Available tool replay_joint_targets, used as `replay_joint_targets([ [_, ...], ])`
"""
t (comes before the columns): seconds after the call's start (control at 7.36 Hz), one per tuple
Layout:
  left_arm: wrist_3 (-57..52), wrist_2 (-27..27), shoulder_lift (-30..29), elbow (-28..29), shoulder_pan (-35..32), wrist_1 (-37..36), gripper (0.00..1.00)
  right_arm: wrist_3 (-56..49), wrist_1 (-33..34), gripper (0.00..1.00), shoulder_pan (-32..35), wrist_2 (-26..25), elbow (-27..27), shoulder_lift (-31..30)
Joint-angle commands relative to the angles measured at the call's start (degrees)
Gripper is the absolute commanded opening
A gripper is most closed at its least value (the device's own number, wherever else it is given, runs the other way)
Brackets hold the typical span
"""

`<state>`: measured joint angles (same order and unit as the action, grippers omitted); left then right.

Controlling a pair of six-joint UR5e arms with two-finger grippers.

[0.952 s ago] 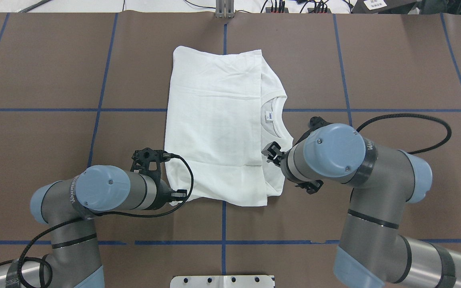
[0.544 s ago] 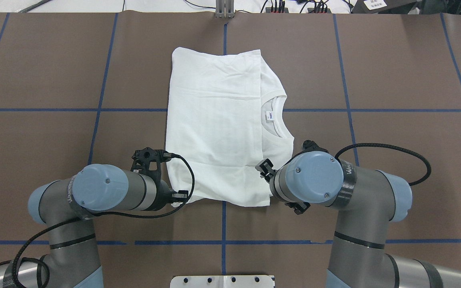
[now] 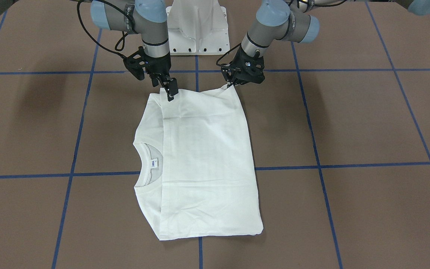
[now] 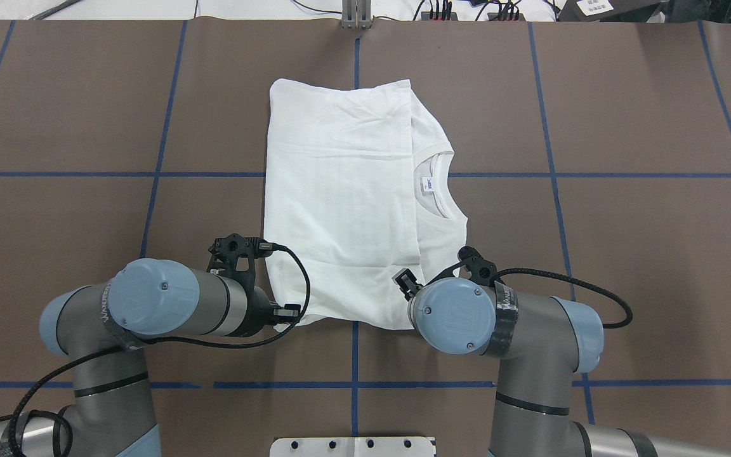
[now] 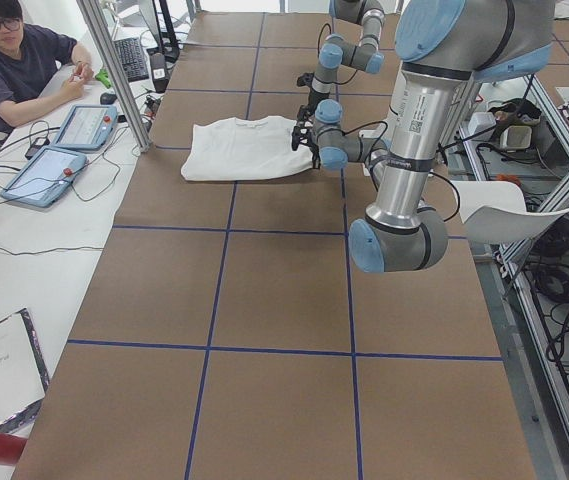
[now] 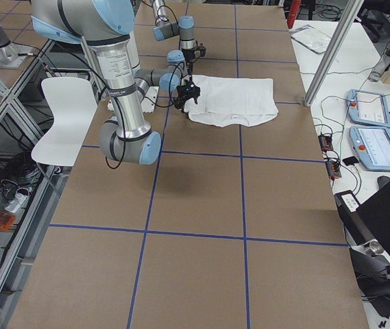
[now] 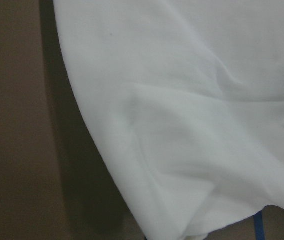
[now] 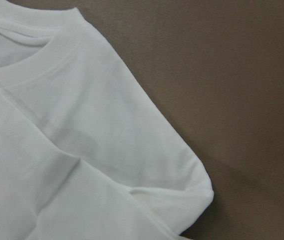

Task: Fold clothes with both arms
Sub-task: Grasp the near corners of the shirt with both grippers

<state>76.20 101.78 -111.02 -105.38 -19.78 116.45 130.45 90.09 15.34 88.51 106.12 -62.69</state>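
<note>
The white T-shirt (image 3: pixel 200 157) lies folded into a rectangle on the brown table, and no printed text shows. It also shows in the overhead view (image 4: pixel 340 190). Its collar (image 3: pixel 146 164) with a small label (image 4: pixel 427 184) faces the robot's right. My left gripper (image 3: pixel 233 85) is shut on the shirt's near left corner, which is lifted a little. My right gripper (image 3: pixel 170 95) points down at the near right corner, with its fingers apart, one tip over the cloth and the other off its edge. In the overhead view both grippers are partly hidden under the wrists. The wrist views show cloth and table.
The white pedestal base (image 3: pixel 198 26) stands at the table's near edge between the arms. Blue tape lines grid the table. A seated operator (image 5: pixel 14 60) and tablets (image 5: pixel 54 160) are beyond the far edge. A white chair (image 6: pixel 64 116) stands behind the robot.
My right arm has moved back toward the robot's base and leftward along the shirt's collar side, to the near right corner. My left arm has stayed put on its corner.
</note>
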Motion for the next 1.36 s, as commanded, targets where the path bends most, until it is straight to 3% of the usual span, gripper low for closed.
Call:
replay_joint_targets([
  [0.0, 0.0, 0.0, 0.0, 0.0, 0.0, 0.0, 0.0, 0.1, 0.0, 0.96, -1.3, -1.1, -0.9, -0.3],
  [0.14, 0.0, 0.0, 0.1, 0.0, 0.0, 0.0, 0.0, 0.0, 0.0, 0.95, -2.1, -2.4, -1.3, -0.9],
  [0.27, 0.0, 0.1, 0.4, 0.0, 0.0, 0.0, 0.0, 0.1, 0.0, 0.84, -2.1, -2.8, -1.3, -0.6],
  [0.54, 0.0, 0.1, 0.4, 0.0, 0.0, 0.0, 0.0, 0.2, -0.1, 0.01, -1.3, -2.8, -1.1, -0.3],
  [1.22, 0.0, 0.0, 0.5, 0.1, 0.0, 0.0, 0.0, -0.5, 0.5, 0.0, 0.0, -2.7, 0.3, -0.3],
])
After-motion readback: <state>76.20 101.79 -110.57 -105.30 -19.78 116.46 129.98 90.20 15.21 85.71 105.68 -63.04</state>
